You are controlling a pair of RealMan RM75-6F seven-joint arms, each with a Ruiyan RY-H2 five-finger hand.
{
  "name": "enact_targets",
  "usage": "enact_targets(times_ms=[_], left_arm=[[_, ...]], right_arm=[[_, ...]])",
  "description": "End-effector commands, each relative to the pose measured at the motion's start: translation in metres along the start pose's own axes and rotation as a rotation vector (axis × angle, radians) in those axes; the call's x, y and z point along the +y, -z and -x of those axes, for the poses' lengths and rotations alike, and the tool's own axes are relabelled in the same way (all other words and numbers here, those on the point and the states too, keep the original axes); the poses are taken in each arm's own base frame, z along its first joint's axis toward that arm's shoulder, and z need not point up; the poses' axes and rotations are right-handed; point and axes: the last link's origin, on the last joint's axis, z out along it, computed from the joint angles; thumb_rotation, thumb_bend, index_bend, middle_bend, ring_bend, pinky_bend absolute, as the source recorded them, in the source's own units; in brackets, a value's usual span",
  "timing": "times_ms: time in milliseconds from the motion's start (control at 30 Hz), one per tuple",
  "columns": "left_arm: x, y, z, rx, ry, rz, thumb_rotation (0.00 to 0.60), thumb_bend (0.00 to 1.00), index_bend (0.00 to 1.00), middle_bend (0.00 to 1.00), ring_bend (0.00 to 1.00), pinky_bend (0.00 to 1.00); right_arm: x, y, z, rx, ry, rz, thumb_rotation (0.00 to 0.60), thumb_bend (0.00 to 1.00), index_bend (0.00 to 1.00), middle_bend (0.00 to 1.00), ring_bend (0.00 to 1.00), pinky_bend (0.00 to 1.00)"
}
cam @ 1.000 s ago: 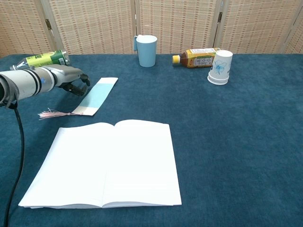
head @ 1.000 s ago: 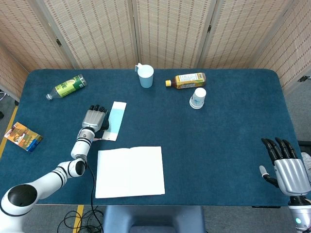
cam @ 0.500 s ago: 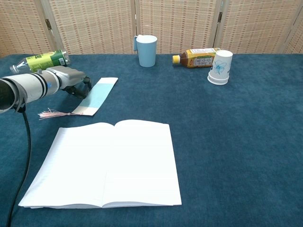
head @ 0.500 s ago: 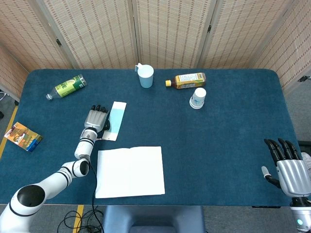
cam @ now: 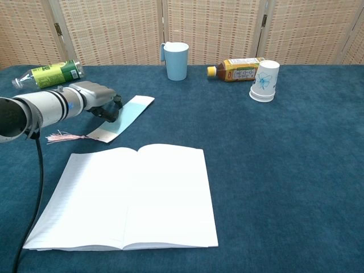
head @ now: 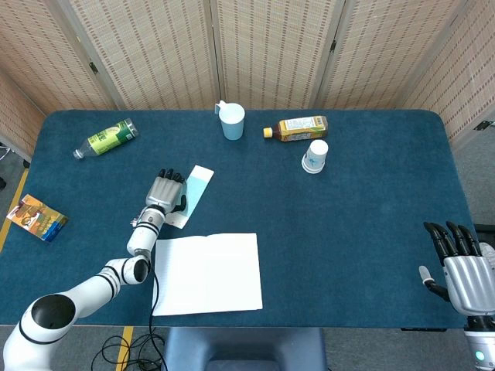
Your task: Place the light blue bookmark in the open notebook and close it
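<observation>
An open white paper notebook (cam: pixel 129 196) lies flat at the near edge of the dark blue cloth-covered table (head: pixel 356 224), both blank pages facing up. At about 3 o'clock from it, well apart at the table's near right corner, the robot's silver-and-black right hand (head: pixel 459 267) hangs with fingers spread and nothing in them.

Just beyond the notebook's far left corner, at roughly 11 o'clock, the light blue rectangular paper bookmark (cam: pixel 124 118) lies on the cloth, angled with its far end tilted toward 1 o'clock. Its pink thread tassel (cam: pixel 61 136) trails off toward 9 o'clock from the near end. The silver-and-black left hand (cam: pixel 99 101) rests against the bookmark's left edge, dark fingertips curled down onto or just beside the strip; whether it actually pinches the bookmark cannot be told from either view.

At the table's left edge at 9 o'clock, a small orange-and-blue printed packet (head: pixel 37 218) lies on the cloth.

Farther back, a green-labelled clear plastic bottle (head: pixel 106 137) lies on its side at 10 o'clock. Toward 1 o'clock stands an upside-down white paper cup with a blue print (cam: pixel 265 80), and just behind it a yellow-labelled amber drink bottle (cam: pixel 239 68) lies flat. At 12 o'clock, a light blue plastic mug (cam: pixel 176 60) stands upright near the woven folding screen (head: pixel 267 50).
</observation>
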Motion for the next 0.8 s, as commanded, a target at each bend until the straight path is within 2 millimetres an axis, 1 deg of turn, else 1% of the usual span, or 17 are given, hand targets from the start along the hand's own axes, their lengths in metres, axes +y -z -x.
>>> enact_targets(times_ms=[33, 200, 400, 433, 500, 567, 600, 667, 800], left_arm=[[0.01, 0.004, -0.004, 0.019, -0.002, 0.041, 0.286, 0.65, 0.22, 0.16, 0.08, 0.11], [0.027, 0.013, -0.011, 0.054, -0.028, 0.114, 0.283, 0.65, 0.22, 0.16, 0.08, 0.11], [0.032, 0.021, -0.019, 0.095, 0.001, 0.154, 0.284, 0.64, 0.21, 0.16, 0.08, 0.11], [0.032, 0.023, -0.022, 0.105, 0.011, 0.163, 0.297, 0.62, 0.21, 0.16, 0.08, 0.11], [0.028, 0.031, -0.027, 0.144, 0.019, 0.186, 0.346, 0.55, 0.21, 0.16, 0.08, 0.11], [0.023, 0.037, -0.026, 0.151, 0.021, 0.202, 0.416, 0.45, 0.2, 0.16, 0.08, 0.11], [0.021, 0.039, -0.025, 0.146, 0.037, 0.21, 0.445, 0.42, 0.2, 0.16, 0.08, 0.11], [0.017, 0.043, -0.022, 0.13, 0.068, 0.218, 0.481, 0.39, 0.2, 0.16, 0.08, 0.11], [0.009, 0.05, -0.014, 0.118, 0.064, 0.226, 0.498, 0.36, 0.19, 0.16, 0.08, 0.11]], right_arm=[[0.0, 0.001, 0.0, 0.002, 0.0, 0.001, 0.6, 0.29, 0.08, 0.15, 0.06, 0.1], [0.001, 0.002, -0.001, 0.007, -0.001, 0.005, 0.6, 0.29, 0.08, 0.15, 0.06, 0.1], [0.0, 0.002, -0.001, 0.007, -0.002, 0.002, 0.6, 0.29, 0.08, 0.15, 0.06, 0.1], [0.0, 0.002, -0.001, 0.007, -0.003, 0.0, 0.6, 0.29, 0.08, 0.15, 0.06, 0.1], [0.0, 0.001, -0.001, 0.009, -0.004, -0.004, 0.6, 0.29, 0.08, 0.15, 0.06, 0.1], [0.0, 0.0, 0.0, 0.009, -0.007, -0.005, 0.6, 0.29, 0.08, 0.15, 0.06, 0.1], [-0.001, 0.0, 0.0, 0.009, -0.009, -0.007, 0.6, 0.29, 0.08, 0.15, 0.06, 0.1], [-0.001, 0.0, 0.0, 0.008, -0.009, -0.008, 0.6, 0.29, 0.08, 0.15, 0.06, 0.1], [-0.001, -0.001, 0.0, 0.009, -0.01, -0.013, 0.6, 0.29, 0.08, 0.15, 0.06, 0.1]])
